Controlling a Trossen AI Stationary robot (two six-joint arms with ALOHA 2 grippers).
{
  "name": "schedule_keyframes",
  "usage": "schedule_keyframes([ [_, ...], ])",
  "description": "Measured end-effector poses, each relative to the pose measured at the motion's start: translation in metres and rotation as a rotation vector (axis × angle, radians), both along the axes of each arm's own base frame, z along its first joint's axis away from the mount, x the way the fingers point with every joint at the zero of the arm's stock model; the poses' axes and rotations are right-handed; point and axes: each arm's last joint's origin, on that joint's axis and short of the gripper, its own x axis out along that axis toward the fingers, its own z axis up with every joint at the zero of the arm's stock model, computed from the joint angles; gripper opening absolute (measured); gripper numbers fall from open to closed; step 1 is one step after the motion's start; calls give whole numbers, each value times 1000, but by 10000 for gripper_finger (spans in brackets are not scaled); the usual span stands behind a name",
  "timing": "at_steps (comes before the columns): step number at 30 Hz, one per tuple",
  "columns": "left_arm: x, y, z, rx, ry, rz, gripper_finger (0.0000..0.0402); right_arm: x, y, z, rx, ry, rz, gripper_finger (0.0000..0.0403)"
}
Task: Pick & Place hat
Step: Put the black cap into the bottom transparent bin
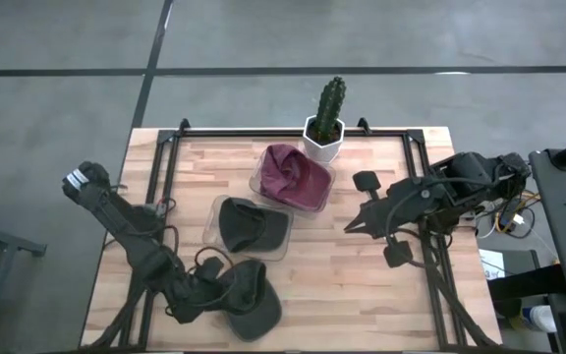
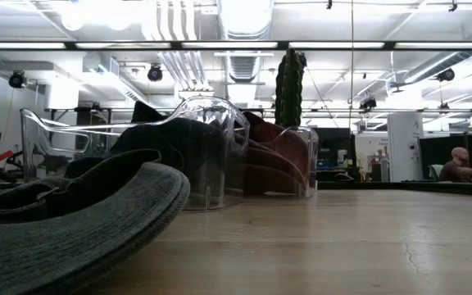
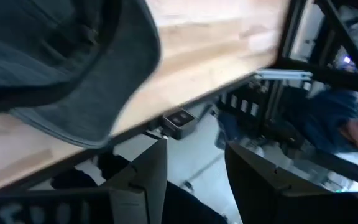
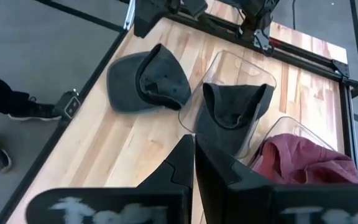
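Dark fingers of the left pincer [image 1: 226, 295] stand parted near the desk's front edge, well above the loose grey hat [image 1: 252, 307] — from above they seem to sit at its crown side, though neither finger touches cloth. The left wrist view shows the 2 fingers [image 3: 143, 180] with a clear gap and nothing between them, the hat's brim [image 3: 73, 68] below, inside the wooden desk [image 1: 362, 295] edge. So the hat is not gripped; it lies flat on the desk, crown hollow upward, apart from the containers.

Judging by that, the step in hand is the pick: the pincer is still well above the hat and has yet to come down to it. The grip then calls for getting one finger under or over a fold of soft cloth and pinching firmly — limp fabric may slip or drag along the wood rather than lift.

Farther out, 2 clear plastic bins sit mid-desk. The nearer clear bin [image 1: 222, 236] already holds a dark grey hat [image 1: 249, 226]; the farther bin [image 1: 258, 182], just in front of a potted cactus [image 1: 327, 118], holds a maroon hat [image 1: 293, 177]. Both look occupied, so where the loose hat should go is unclear.

The right pincer [image 1: 352, 224] hangs shut over the desk's right side, well apart from the hats.
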Motion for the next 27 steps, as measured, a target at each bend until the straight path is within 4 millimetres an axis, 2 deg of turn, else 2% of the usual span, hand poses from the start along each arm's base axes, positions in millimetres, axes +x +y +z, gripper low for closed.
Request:
schedule_keyframes([
  [4,-2,-4,-3,-21,14,-66,153,-6,-2,2,12,-21,-3,8],
  [9,-9,-9,-18,-30,169,-120,153,-12,-5,9,32,-66,-4,8],
  [20,2,-33,-56,-17,303,-167,153,-12,-11,13,42,-97,-26,8],
  [27,8,-39,-79,32,358,-156,153,-11,-10,13,45,-104,-25,8],
])
